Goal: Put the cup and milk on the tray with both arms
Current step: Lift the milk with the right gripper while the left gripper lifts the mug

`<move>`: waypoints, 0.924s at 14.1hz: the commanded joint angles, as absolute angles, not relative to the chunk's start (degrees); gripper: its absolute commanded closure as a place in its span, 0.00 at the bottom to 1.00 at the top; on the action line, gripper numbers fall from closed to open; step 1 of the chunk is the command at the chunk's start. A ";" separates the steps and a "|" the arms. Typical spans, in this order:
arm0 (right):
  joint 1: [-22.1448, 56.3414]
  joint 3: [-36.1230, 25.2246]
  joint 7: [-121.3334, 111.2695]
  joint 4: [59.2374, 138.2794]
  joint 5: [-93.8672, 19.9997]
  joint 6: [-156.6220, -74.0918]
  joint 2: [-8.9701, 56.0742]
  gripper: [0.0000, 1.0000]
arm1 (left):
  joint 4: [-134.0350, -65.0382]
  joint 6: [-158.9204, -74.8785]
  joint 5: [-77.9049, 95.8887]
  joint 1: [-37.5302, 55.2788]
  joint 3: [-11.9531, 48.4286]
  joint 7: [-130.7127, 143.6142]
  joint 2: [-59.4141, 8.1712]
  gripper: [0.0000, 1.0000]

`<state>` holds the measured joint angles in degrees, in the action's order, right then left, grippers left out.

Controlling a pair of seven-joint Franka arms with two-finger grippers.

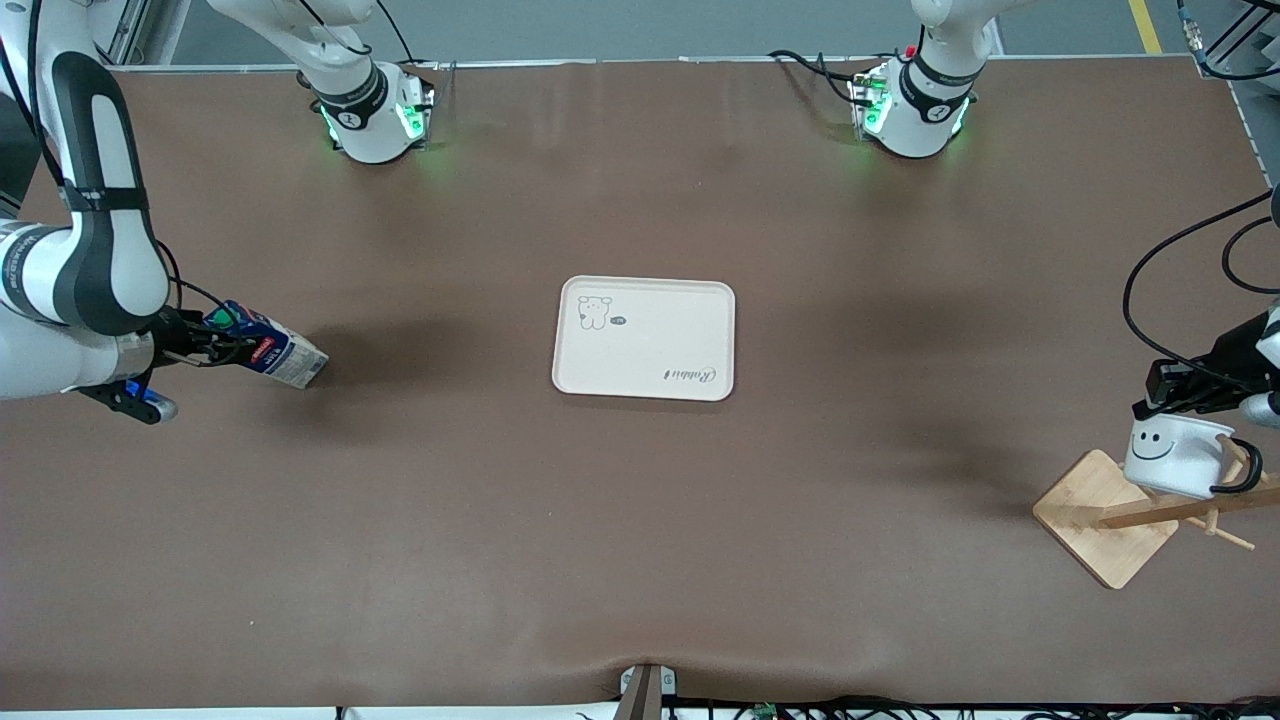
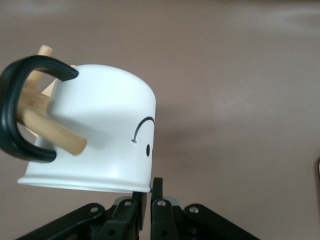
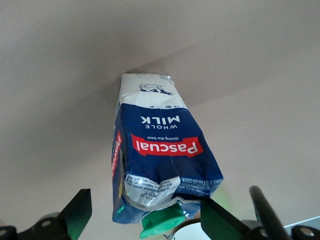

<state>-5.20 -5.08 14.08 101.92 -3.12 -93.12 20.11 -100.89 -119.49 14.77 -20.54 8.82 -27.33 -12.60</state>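
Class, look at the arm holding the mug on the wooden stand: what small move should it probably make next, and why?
Probably draw the cup off along the peg. The left gripper is shut on the cup's rim, yet the peg is threaded through the black handle, so carrying it toward the tray now would likely drag the stand.

The milk [image 3: 160, 150] stands on the table [image 3: 60, 90], green cap [image 3: 162, 224] between the right end effector's [image 3: 145, 220] fingers.

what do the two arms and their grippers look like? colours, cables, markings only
Both are white jointed arms with dark grey joint patches. The bases carry black bands with a white mark and glow green. The right gripper is black, with a blue part beneath the wrist and black cables. The left gripper is black too, with looping black cables above it; the left wrist view shows black linkage fingers with silver screws.
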 commanded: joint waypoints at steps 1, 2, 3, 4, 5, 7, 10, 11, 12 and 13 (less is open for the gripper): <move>-4.84 -4.48 14.15 102.14 -3.33 -91.25 19.42 0.00 | -101.25 -115.59 14.06 -20.74 8.70 -27.07 -10.37 1.00; -4.40 -4.48 14.59 100.13 -3.51 -88.79 19.42 0.00 | -101.34 -114.97 14.06 -20.74 8.70 -26.98 -10.02 1.00; -4.31 -4.40 14.68 98.45 -3.60 -86.42 19.42 0.00 | -101.34 -113.83 14.06 -20.83 8.70 -26.81 -9.93 1.00; -3.96 -4.39 14.68 96.96 -3.69 -84.66 19.42 0.00 | -101.25 -112.86 14.06 -20.83 8.61 -26.11 -9.50 1.00; -3.52 -4.39 14.68 95.55 -3.69 -83.25 19.42 0.00 | -101.25 -112.59 13.98 -20.83 8.61 -25.93 -9.14 1.00; -3.51 -4.39 14.68 94.48 -3.60 -82.27 19.51 0.00 | -100.90 -112.59 12.06 -20.83 8.79 -25.93 -9.23 1.00; -3.78 -4.48 14.59 94.92 -3.60 -82.61 19.51 0.00 | -100.20 -112.41 11.51 -20.66 8.88 -25.84 -9.14 1.00; -4.13 -4.48 14.59 95.36 -3.52 -83.05 19.60 0.00 | -99.67 -111.37 11.51 -20.65 8.88 -25.84 -9.14 1.00; -4.91 -4.48 14.42 96.41 -3.52 -84.27 19.60 0.00 | -98.01 -109.88 11.43 -20.74 8.88 -25.93 -9.58 1.00; -5.79 -4.48 14.15 97.55 -3.52 -85.77 19.51 0.00 | -97.04 -109.34 11.43 -20.74 8.88 -25.93 -9.93 1.00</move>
